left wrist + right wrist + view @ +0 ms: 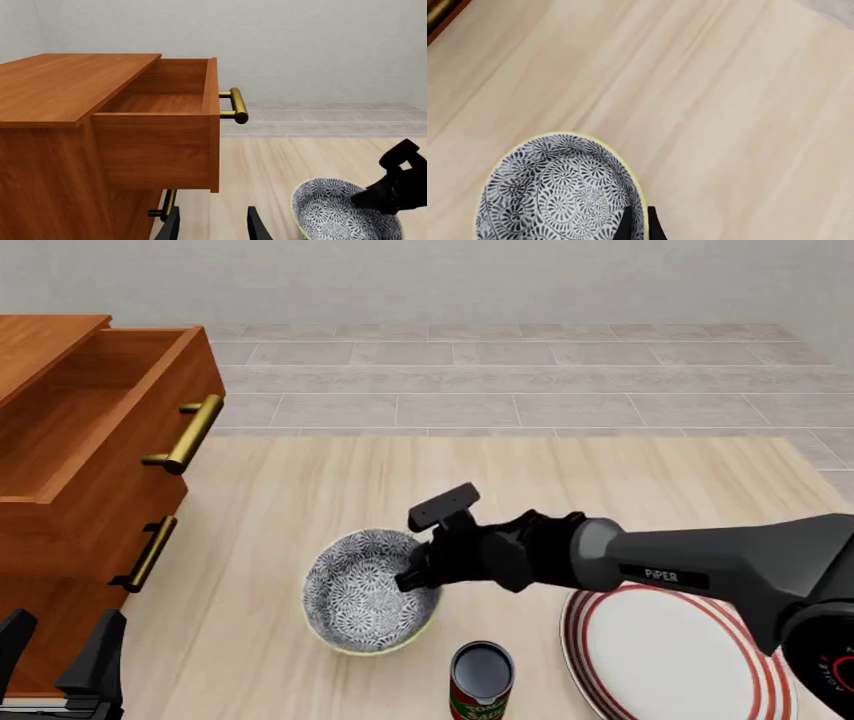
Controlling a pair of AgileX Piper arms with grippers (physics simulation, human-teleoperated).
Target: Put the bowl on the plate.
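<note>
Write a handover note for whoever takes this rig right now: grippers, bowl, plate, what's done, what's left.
Right gripper: fingers straddling the right rim of the bowl, one inside, one outside; looks pinched on it, lift not confirmed.
Left gripper: open, idle near the drawer cabinet.
Bowl sits on the table, left of the plate; a can stands between them.
Done: reach and grasp.
Left: lift the bowl, clear the can, set it on the plate.

wooden table (pixel 294 490), bowl (pixel 360 595), plate (pixel 667 650), can (pixel 481 680)
</note>
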